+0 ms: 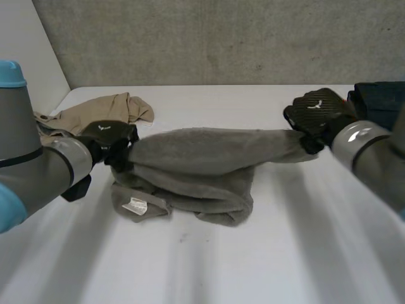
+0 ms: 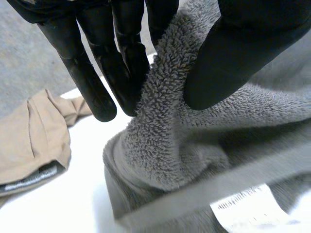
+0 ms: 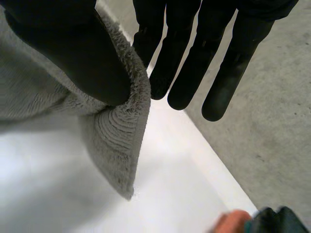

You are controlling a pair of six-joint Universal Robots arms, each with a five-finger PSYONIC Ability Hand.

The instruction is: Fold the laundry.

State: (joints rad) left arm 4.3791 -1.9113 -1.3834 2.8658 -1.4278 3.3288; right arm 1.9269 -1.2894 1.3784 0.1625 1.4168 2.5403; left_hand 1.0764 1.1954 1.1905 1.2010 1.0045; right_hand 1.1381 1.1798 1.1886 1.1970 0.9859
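**Grey towel stretched between both hands, being opened out**

The grey towel (image 1: 196,171) is sitting in the middle of the white table (image 1: 266,266). Its lower layers are lying bunched on the surface, with a white label (image 1: 135,206) showing on the near left side. The top layer is hanging stretched between the two hands, lifted clear of the table at its right end.

The left hand (image 1: 111,142) is pinching the towel's left end. In its wrist view the thumb (image 2: 243,48) is pressing the terry pile against straight fingers (image 2: 119,68). The right hand (image 1: 314,114) is gripping the right end in the same way, with its thumb (image 3: 73,53) on the cloth near a corner and straight fingers (image 3: 182,63) behind the edge. That corner is dangling well above the table.

A tan garment (image 1: 95,114) is lying crumpled near the far left corner, just behind the left hand. A dark blue pile (image 1: 380,101) is resting at the far right edge. Neither is being handled.

The step in hand looks like lifting the bunched towel by its two ends to open it out, and the task seems to be at an early stage, since the layers underneath are looking rumpled rather than squared.

The next move is probably calling for both hands to travel together at equal height, holding the cloth taut, and to raise the pinched edge until the towel hangs open off the table. The bunched lower layers will likely be needing a smoothing pass afterwards. If one pinch slips, the top layer could sag and keep the towel from opening out.
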